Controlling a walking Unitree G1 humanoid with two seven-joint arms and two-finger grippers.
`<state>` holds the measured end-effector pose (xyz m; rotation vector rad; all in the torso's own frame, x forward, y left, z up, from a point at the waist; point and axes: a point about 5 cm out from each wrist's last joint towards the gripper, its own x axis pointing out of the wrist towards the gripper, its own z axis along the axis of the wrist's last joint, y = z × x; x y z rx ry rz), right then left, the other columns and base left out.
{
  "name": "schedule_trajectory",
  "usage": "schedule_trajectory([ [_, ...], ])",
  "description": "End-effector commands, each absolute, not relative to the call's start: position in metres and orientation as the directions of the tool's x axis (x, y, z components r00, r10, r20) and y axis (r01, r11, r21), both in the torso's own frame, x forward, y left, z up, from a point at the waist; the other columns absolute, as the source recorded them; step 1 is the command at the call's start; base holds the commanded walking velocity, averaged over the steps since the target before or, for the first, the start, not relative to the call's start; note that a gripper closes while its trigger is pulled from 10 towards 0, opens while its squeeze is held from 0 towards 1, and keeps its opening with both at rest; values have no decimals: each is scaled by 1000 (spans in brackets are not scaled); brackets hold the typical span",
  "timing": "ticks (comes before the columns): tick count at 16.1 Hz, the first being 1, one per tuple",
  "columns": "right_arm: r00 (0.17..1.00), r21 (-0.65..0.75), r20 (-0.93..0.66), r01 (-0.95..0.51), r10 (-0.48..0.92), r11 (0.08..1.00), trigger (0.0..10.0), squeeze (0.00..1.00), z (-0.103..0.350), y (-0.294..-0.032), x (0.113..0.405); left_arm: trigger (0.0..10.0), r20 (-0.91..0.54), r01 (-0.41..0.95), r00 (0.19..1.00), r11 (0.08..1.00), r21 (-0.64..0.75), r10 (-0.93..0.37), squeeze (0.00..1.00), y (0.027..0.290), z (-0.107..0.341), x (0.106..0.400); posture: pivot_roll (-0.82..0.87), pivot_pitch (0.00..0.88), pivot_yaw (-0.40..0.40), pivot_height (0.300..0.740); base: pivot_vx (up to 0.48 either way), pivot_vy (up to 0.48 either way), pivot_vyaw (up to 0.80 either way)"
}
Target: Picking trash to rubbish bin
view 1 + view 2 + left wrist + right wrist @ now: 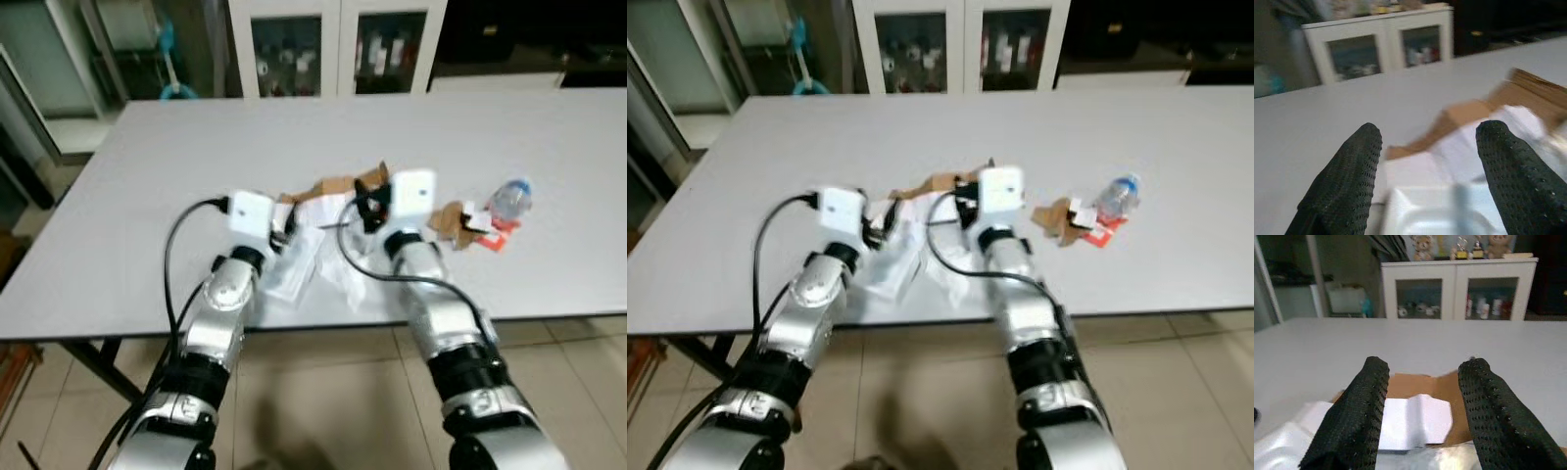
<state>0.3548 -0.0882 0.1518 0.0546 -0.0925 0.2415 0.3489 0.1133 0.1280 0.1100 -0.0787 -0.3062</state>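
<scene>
While both arms reach over the grey table (137, 196), the pile of trash (318, 240) lies near the front edge, right under them. The right gripper (1422, 396) is nearer the white paper (1415, 423) on brown cardboard (1422, 384), just ahead between its spread fingers. The left gripper (1425, 166) is spread too, holding nothing.

Grey table (147, 196), white glass-door cabinet (338, 44) behind, beige tile floor (323, 401).

One plastic bottle (509, 199), one white cabinet.
</scene>
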Motion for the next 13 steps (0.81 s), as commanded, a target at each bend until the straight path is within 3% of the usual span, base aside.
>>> schedule_trajectory([
  [1, 954, 59, 114, -285, 277, 957, 10000, 0, 158, -84, 354, 10000, 64, 344, 933, 928, 145, -355, 0, 118, 137, 350, 29, 0, 49, 740, 0, 0, 0],
  [6, 920, 41, 39, -393, 391, 919, 10000, 0, 147, -97, 349, 10000, 36, 516, 847, 837, 182, -530, 0, 130, 166, 348, 35, 1, 52, 740, 0, 0, 0],
  [8, 849, -7, -25, -529, 529, 849, 10000, 0, 135, -100, 337, 10000, -10, 594, 796, 777, 207, -605, 0, 128, 169, 342, 32, 4, 54, 740, 0, 0, 0],
  [13, 800, -27, -108, -595, 590, 803, 10000, 0, 124, -107, 328, 10000, -74, 626, 776, 750, 216, -627, 0, 119, 160, 336, 25, 13, 57, 740, 0, 0, 0],
])
